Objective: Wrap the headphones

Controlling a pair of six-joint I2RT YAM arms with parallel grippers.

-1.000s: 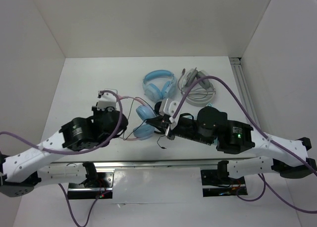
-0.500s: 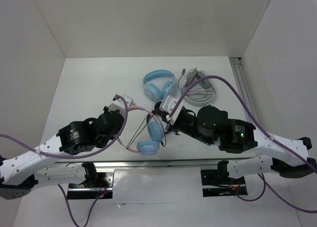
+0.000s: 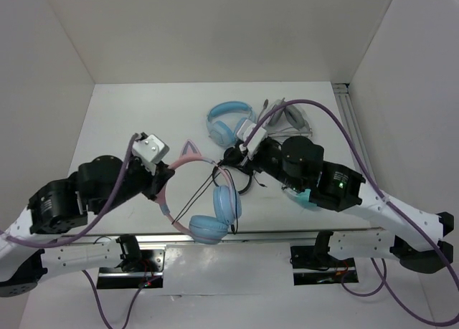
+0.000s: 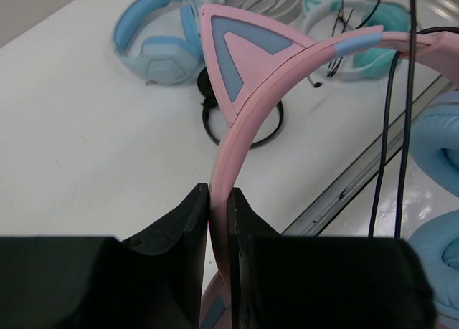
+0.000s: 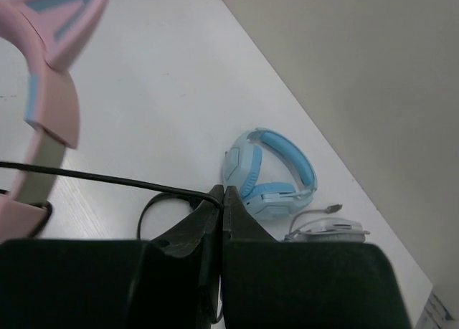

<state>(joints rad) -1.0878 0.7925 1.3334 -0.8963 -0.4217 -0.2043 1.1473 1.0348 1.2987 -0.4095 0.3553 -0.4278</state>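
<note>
The headphones have a pink cat-ear headband (image 3: 185, 157), light blue ear cups (image 3: 226, 202) and a thin black cable (image 3: 204, 189). My left gripper (image 3: 159, 182) is shut on the headband and holds the pair off the table with the cups hanging at the near side. In the left wrist view my gripper (image 4: 219, 200) clamps the pink band below a cat ear (image 4: 244, 56). My right gripper (image 3: 229, 157) is shut on the cable. In the right wrist view the cable (image 5: 93, 177) runs left from my gripper (image 5: 223, 196) toward the headband (image 5: 54, 107).
An all-blue pair (image 3: 229, 122) lies behind the grippers and shows in both wrist views (image 4: 161, 39) (image 5: 269, 175). A teal pair with a white headband (image 3: 287, 117) lies at the front right, partly under my right arm. A metal rail (image 3: 355, 128) runs along the right edge.
My left arm has lifted the headphones, so the cups now hang near the front edge. My right gripper has moved slightly back, still on the cable.
</note>
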